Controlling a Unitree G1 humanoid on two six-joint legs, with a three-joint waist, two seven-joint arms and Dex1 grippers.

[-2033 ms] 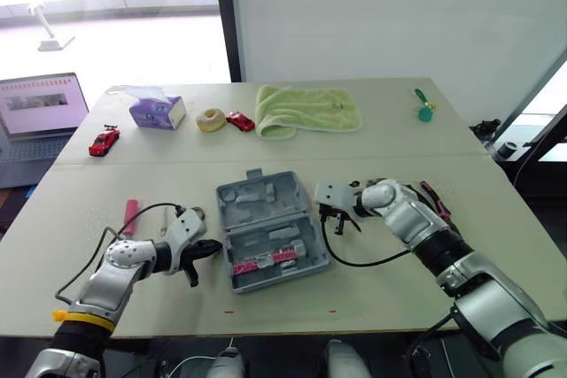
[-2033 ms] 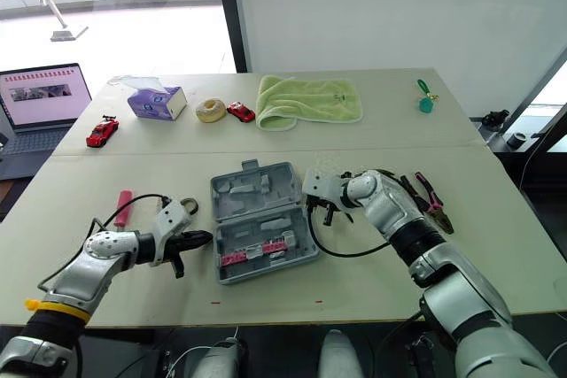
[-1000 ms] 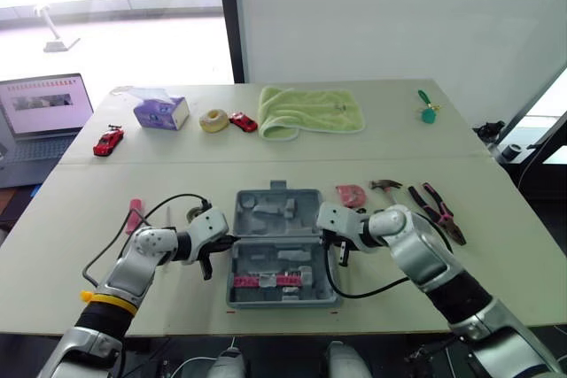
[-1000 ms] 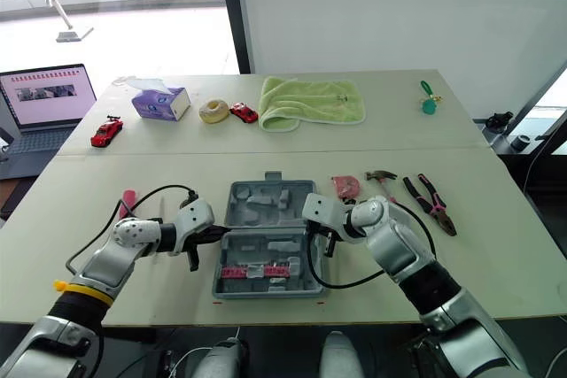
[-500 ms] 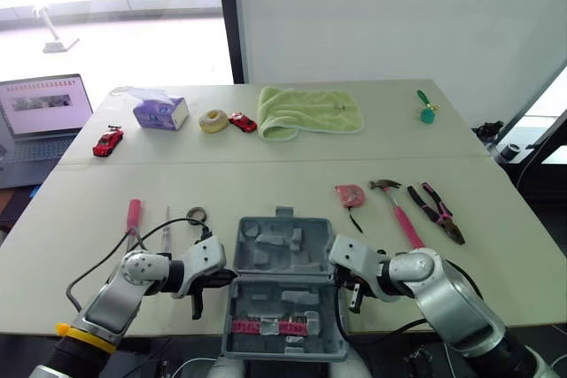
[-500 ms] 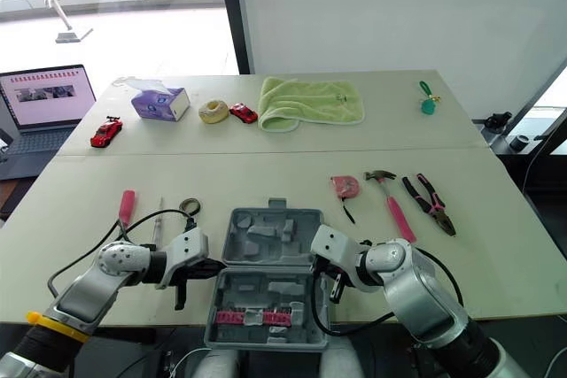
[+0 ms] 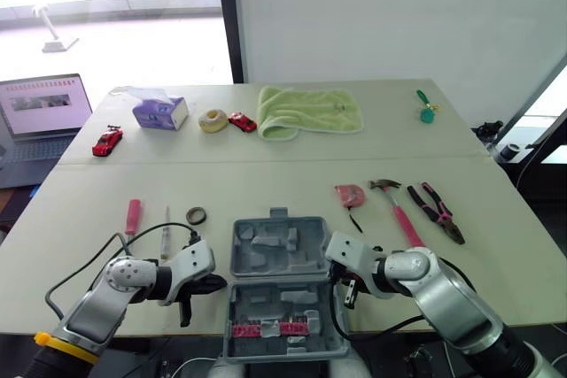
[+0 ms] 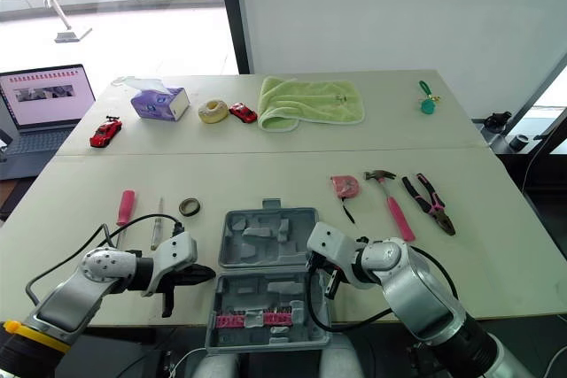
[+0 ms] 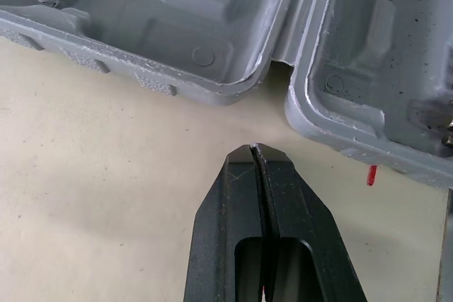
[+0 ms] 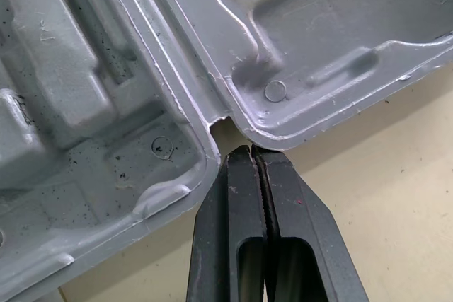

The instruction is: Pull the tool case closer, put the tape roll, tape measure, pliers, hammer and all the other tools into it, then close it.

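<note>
My left gripper (image 9: 255, 148) sits at 9 o'clock of the tool case (image 7: 266, 254), right gripper (image 10: 249, 150) at 3, both pinched closed, empty

The grey tool case (image 7: 276, 254) lies open at the tabletop's near edge, while tape measure (image 7: 349, 194), hammer (image 7: 399, 212) and pliers (image 7: 437, 213) lie toward the right edge.
</note>
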